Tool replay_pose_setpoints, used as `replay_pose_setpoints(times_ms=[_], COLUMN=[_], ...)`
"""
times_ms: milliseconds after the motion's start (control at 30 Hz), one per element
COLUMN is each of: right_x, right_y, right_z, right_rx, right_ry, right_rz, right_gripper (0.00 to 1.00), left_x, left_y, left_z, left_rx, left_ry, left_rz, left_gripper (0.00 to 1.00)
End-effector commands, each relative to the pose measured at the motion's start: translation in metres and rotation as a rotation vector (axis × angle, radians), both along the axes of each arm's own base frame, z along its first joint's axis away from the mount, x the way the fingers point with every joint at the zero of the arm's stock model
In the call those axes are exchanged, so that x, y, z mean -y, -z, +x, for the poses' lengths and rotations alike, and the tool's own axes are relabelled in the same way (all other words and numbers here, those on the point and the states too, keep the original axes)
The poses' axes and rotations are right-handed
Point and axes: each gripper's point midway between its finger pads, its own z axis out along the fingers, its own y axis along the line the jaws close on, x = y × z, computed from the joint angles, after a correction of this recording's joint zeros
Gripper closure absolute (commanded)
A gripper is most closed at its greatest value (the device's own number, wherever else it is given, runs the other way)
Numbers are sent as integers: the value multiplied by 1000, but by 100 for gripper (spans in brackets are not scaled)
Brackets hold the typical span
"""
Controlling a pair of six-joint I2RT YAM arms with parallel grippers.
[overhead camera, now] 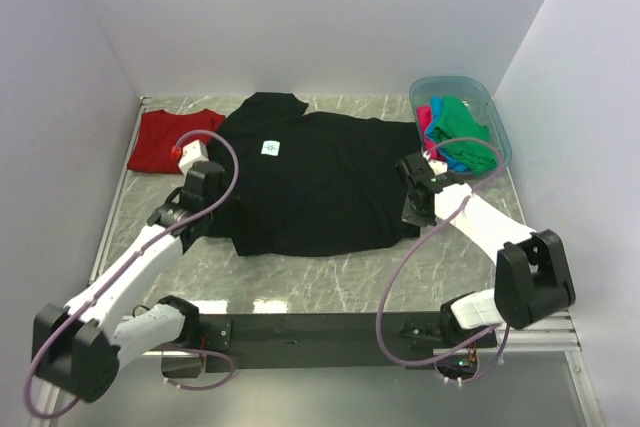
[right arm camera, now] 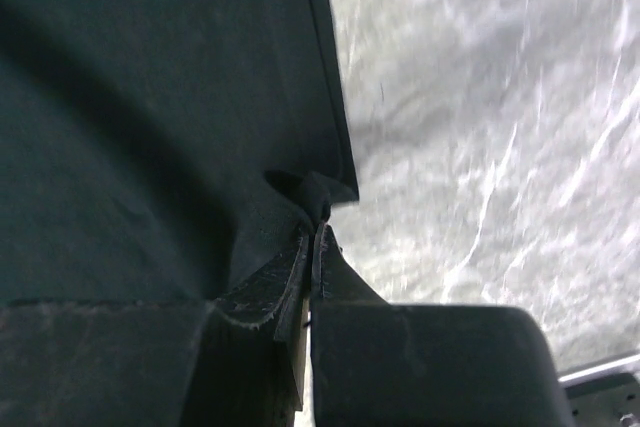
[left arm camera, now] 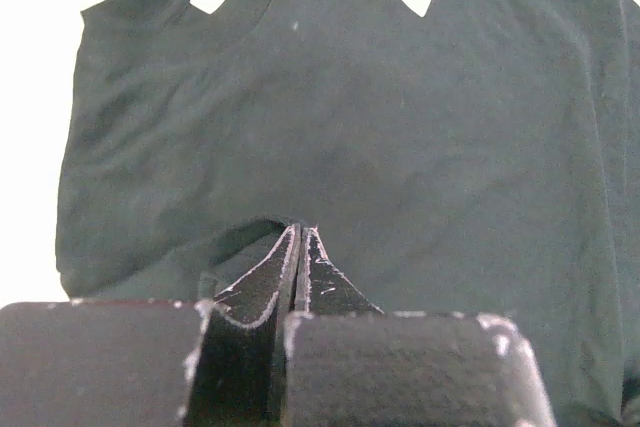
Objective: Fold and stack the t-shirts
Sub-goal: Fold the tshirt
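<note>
A large black t-shirt lies spread flat across the middle of the table, its small white label facing up. My left gripper sits at its left edge. In the left wrist view that gripper is shut, with a small pucker of the black t-shirt at its tips. My right gripper is at the shirt's right edge. Seen from the right wrist, this gripper is shut on a bunched corner of the hem. A dark red t-shirt lies flat at the back left.
A translucent blue tub stands at the back right and holds green, pink and blue t-shirts in a heap. White walls close in the marbled table on three sides. Bare marble shows right of the hem.
</note>
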Motion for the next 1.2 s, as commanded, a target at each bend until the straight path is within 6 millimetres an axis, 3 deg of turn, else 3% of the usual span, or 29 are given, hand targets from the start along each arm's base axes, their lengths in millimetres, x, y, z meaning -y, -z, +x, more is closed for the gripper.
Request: replay_pose_setpoints(times_ms=[0, 233, 433, 767, 900, 1133, 1167], right_x=[3, 3, 3, 12, 15, 19, 19], right_y=[-20, -7, -4, -2, 1, 2, 3], right_z=[38, 69, 91, 110, 113, 119, 119], right_rx=[82, 22, 7, -3, -11, -16, -18], right_ry=[-23, -45, -49, -33, -25, -12, -10], right_rz=[-6, -29, -43, -66, -77, -84, -87], right_gripper=[100, 100, 100, 100, 100, 100, 100], left_x=[12, 4, 9, 4, 1, 5, 4], left_y=[-36, -61, -65, -32, -27, -35, -27], left_z=[37, 80, 115, 162, 175, 198, 201], left_rx=[110, 154, 153, 80, 79, 111, 93], left_ry=[81, 105, 158, 170, 160, 177, 175], left_rz=[-24, -32, -27, -3, 2, 9, 15], left_gripper=[99, 99, 99, 99, 99, 99, 100])
